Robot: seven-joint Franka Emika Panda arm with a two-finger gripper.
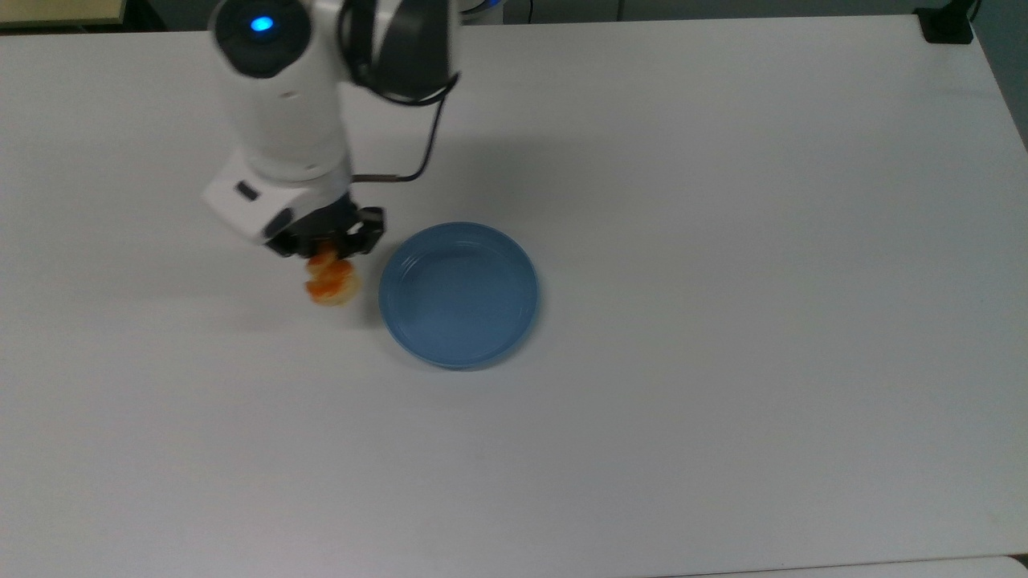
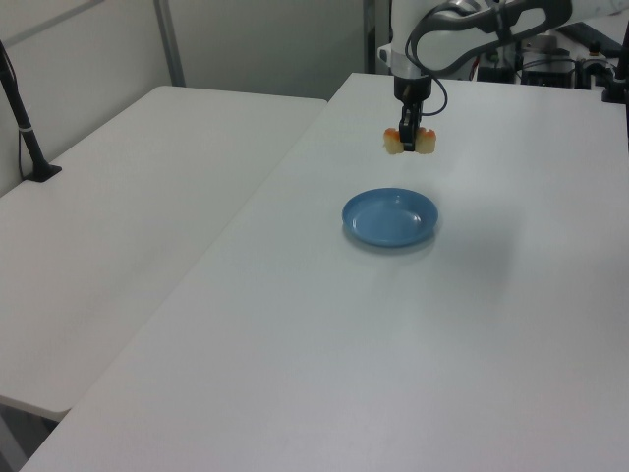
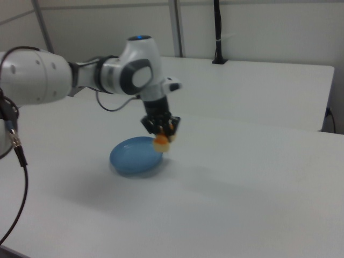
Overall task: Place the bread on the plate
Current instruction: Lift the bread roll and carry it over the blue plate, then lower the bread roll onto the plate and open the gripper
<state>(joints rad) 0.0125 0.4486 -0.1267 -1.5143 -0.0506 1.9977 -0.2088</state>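
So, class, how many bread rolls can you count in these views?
1: the bread hangs in the gripper, lifted off the table, just to the top view's left of the plate.

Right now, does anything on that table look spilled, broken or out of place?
Nothing stands out. The gripper holds the bread in the air beside the plate, which sits flat and bare on the white table. No spills or damage show.
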